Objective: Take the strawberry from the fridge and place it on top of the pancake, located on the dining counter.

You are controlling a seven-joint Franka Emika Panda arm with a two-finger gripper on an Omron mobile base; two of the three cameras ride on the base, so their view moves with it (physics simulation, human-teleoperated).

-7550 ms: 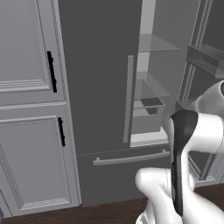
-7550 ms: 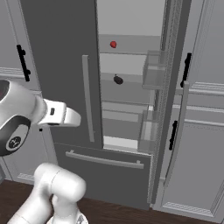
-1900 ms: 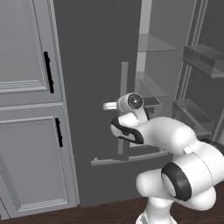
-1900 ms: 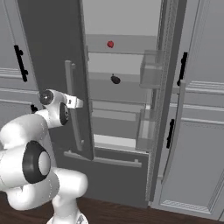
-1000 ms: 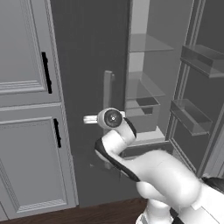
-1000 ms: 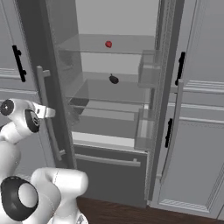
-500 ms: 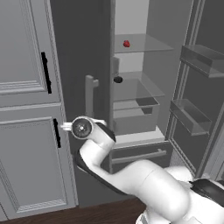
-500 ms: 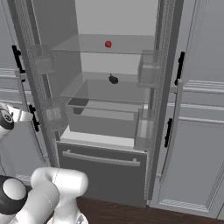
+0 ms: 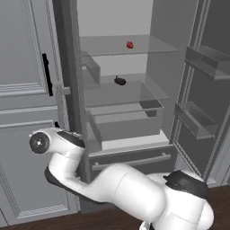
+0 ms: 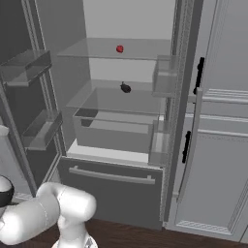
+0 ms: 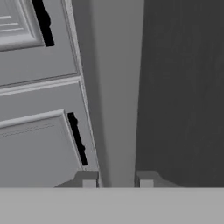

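fridge (image 9: 134, 148) open | strawberry (image 9: 130, 45) top shelf, well apart from jaws | jaws straddle door handle (image 11: 116, 109)

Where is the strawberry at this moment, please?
The strawberry lies on the upper glass shelf inside the open fridge, one shelf above the small dark vegetable. Both base views show it near the shelf's middle.
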